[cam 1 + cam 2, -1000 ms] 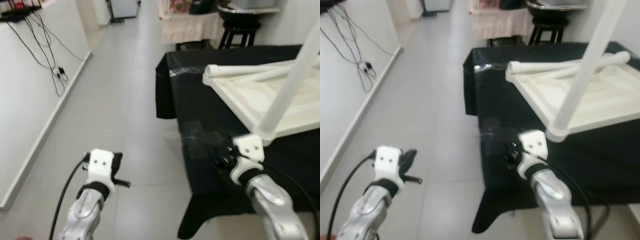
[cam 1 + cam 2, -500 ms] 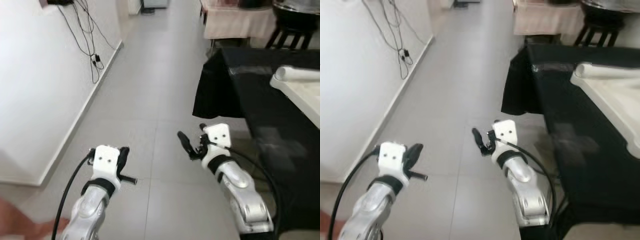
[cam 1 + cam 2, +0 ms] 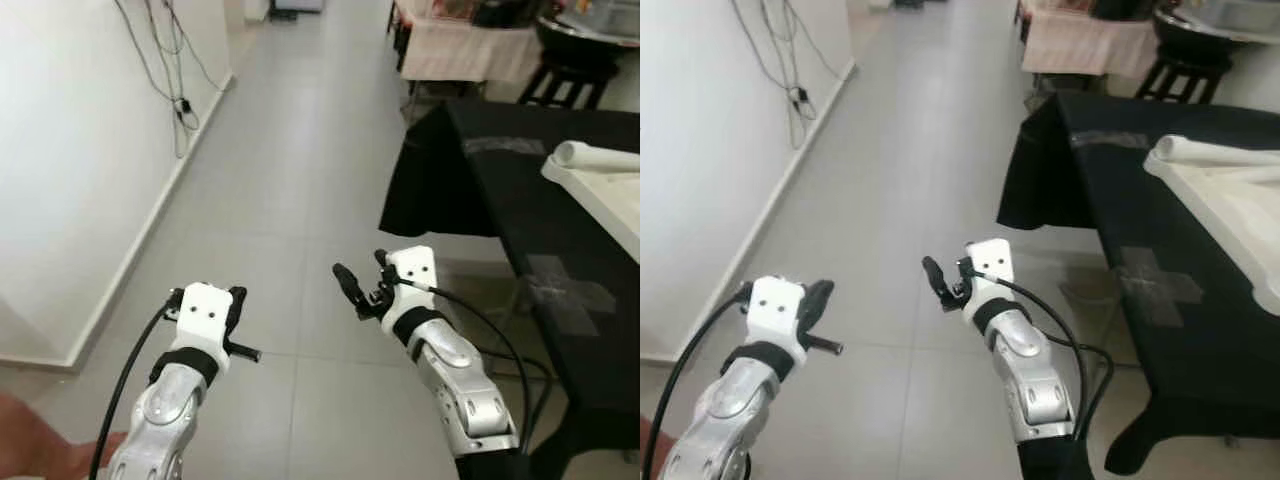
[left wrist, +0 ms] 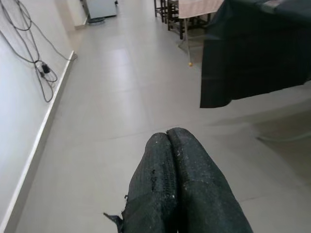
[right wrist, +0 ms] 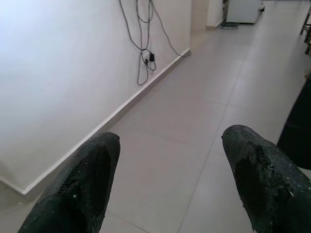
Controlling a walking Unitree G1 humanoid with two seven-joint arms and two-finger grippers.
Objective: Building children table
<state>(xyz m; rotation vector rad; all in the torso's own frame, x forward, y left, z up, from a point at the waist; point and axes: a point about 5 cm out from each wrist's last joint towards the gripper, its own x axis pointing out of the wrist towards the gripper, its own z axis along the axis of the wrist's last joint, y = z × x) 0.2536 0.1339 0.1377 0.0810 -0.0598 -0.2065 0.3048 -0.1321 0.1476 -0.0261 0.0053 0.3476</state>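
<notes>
A white children's table [image 3: 598, 172] lies upside down on a table draped in black cloth [image 3: 510, 210] at the right, with a loose white leg [image 3: 592, 155] along its far edge. Left of that table, my right gripper [image 3: 362, 272] hangs over the tiled floor, open, with nothing between its fingers [image 5: 92, 170]. It stands apart from the black cloth. My left gripper [image 3: 238, 305] is held low at the left over the floor. Its two fingers [image 4: 167, 160] are pressed shut on nothing.
A white wall with dangling cables [image 3: 170, 70] runs along the left. Tiled floor [image 3: 300, 160] stretches ahead down a corridor. A dark stool [image 3: 568, 72] and a cloth-covered table [image 3: 455, 48] stand beyond the black table. A person's hand [image 3: 30, 450] shows at the bottom left corner.
The camera has swung left, sliding the black table and white table to the right edge. My right gripper, at the white table's corner a second ago, now hangs over the floor.
</notes>
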